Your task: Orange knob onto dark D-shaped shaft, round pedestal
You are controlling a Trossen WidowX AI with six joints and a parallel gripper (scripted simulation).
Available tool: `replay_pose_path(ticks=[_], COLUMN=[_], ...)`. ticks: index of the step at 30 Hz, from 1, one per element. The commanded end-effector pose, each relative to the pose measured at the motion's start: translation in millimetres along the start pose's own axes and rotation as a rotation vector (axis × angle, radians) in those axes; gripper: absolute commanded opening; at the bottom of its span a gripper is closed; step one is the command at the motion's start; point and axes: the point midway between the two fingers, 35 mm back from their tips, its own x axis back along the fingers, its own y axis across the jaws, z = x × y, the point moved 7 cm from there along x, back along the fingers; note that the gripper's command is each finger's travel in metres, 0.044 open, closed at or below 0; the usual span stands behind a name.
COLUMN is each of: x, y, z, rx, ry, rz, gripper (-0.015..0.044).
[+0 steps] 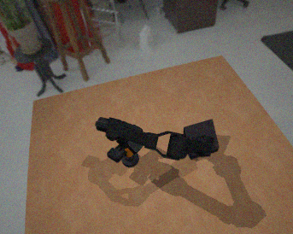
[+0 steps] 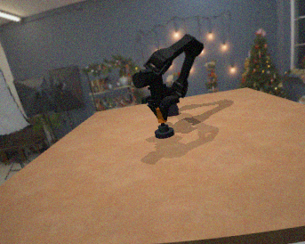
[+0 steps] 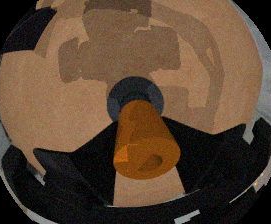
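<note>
The orange knob (image 1: 129,152) (image 2: 160,116) (image 3: 142,142) is held between the fingers of my gripper (image 3: 139,123), which is shut on it. In the exterior view the knob leans slightly, its lower end at the dark upright part in the middle of the round pedestal (image 1: 131,162) (image 2: 164,134) (image 3: 115,103). Dark material shows between the knob and the wide base, so the knob is not down on the base. Whether its lower end touches the shaft top or sits slightly around it, I cannot tell. The shaft's flat side is hidden.
The pedestal stands on the wooden table (image 1: 76,111) (image 2: 101,187) (image 3: 56,110). The arm's dark base (image 1: 201,136) stands beyond the pedestal, on the right in the top view. Shadows of the arm fall across the table around the pedestal.
</note>
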Motion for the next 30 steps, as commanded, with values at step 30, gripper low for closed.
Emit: replay_pose_path(ticks=[30], x=[-0.3], y=[1.8], z=[0.6], rx=[-1.914], ry=[0.004], rz=[0.007], gripper=[0.0000])
